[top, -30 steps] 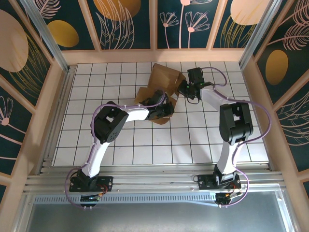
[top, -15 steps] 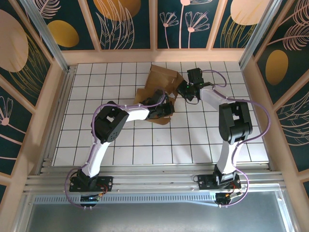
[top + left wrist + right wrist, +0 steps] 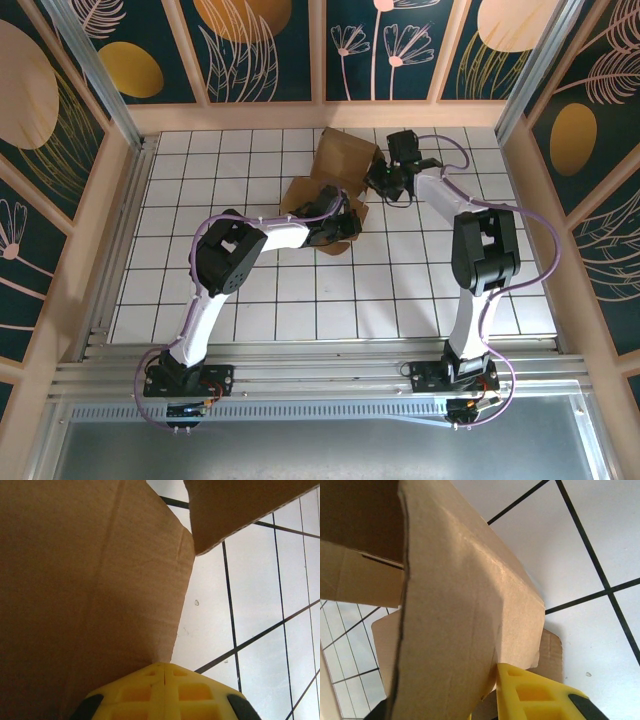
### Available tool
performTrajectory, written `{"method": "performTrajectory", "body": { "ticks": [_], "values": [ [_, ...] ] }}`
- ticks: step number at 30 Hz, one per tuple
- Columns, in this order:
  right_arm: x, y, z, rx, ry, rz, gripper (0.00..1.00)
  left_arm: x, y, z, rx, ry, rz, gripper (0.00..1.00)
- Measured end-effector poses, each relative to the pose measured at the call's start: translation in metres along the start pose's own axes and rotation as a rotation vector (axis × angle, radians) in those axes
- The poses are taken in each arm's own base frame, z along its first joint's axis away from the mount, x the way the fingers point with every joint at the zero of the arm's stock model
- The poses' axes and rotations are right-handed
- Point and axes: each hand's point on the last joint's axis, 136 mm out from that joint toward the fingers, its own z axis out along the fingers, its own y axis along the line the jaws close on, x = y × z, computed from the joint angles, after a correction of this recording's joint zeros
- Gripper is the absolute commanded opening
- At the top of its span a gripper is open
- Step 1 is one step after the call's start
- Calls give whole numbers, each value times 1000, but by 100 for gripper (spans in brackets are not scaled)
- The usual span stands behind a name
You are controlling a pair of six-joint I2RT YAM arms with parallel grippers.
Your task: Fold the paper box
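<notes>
The paper box [image 3: 340, 160] is a brown cardboard sheet, partly folded, lying at the far middle of the tiled table. One panel stands raised at the back and lower flaps rest on the tiles. My left gripper [image 3: 348, 220] is shut, and its yellow tips [image 3: 165, 666] press against the edge of a box panel [image 3: 75, 580]. My right gripper [image 3: 382, 182] is part open at the box's right side. In the right wrist view a flap [image 3: 460, 605] runs between its jaws, one yellow finger [image 3: 535, 695] lies against it, and the other finger is hidden behind the cardboard.
The white tiled table [image 3: 250, 290] has open tiles to the left, right and front of the box. Wooden walls [image 3: 320, 115] enclose the back and sides. A metal rail [image 3: 320, 375] with both arm bases runs along the near edge.
My right gripper has turned slightly, and the raised panel has shifted only a little. The left arm has barely moved.
</notes>
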Motion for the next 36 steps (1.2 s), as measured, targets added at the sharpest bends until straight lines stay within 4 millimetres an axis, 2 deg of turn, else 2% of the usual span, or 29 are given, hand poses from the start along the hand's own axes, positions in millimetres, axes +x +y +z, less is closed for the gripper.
{"method": "performTrajectory", "body": {
  "ticks": [9, 13, 20, 24, 28, 30, 33, 35, 36],
  "values": [
    [15, -5, 10, -20, 38, 31, 21, -2, -2, 2, 6, -5, 2, 0],
    [20, -3, 15, -42, 40, 60, 18, -2, -2, 3, 8, -7, 1, 0],
    [43, -2, 27, -68, 79, 125, 16, -5, -4, 6, 17, -11, -4, 0],
    [45, 0, 27, -88, 85, 140, 14, -5, -4, 6, 18, -10, -11, 0],
    [41, -2, 25, -71, 52, 64, 19, -5, -4, 6, 19, -10, -10, 0],
    [32, 0, 14, -60, -10, -9, 26, -5, -4, 6, 19, -10, -10, 0],
    [20, 5, -23, -77, -138, -155, 40, -5, -4, 6, 19, -12, -10, 0],
    [9, 13, -55, -119, -230, -258, 61, -5, -4, 6, 20, -12, -10, 0],
    [2, 18, -69, -153, -272, -313, 68, -5, -4, 6, 21, -12, -9, 0]
  ]
}}
